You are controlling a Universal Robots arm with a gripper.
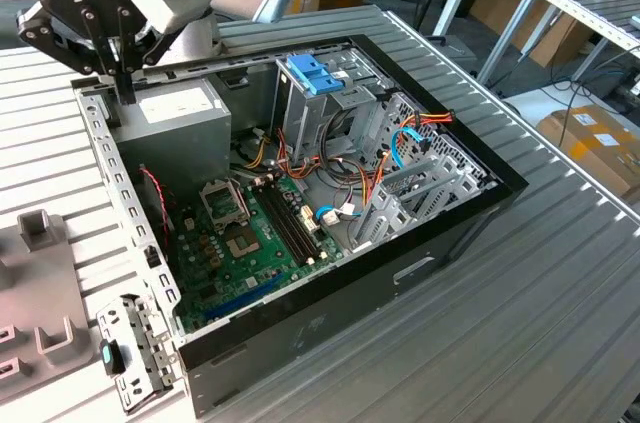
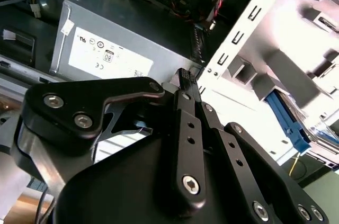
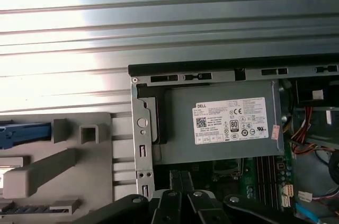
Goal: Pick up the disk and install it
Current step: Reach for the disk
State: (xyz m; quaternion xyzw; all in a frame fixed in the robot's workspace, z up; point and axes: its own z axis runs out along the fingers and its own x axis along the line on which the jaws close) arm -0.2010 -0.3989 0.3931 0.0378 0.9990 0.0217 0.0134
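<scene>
Disk, seemingly the blue-railed piece mid-left in the first wrist view, looked stiff, weighty, fragile; its rails suited gripping. Gripper was clenched, empty.

Your disk, blue-railed, lies flat on the grey fixture, at the case's 8 o'clock in the exterior view.

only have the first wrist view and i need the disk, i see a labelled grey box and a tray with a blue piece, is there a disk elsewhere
observer: yes, in the exterior view a disk with a light-blue frame sits at the top of the metal cage inside the computer case
operator: ok, and where am i hanging relative to that
observer: the end effector hangs over the case's corner at the exterior view's left, beside the power supply, apart from the disk
</scene>
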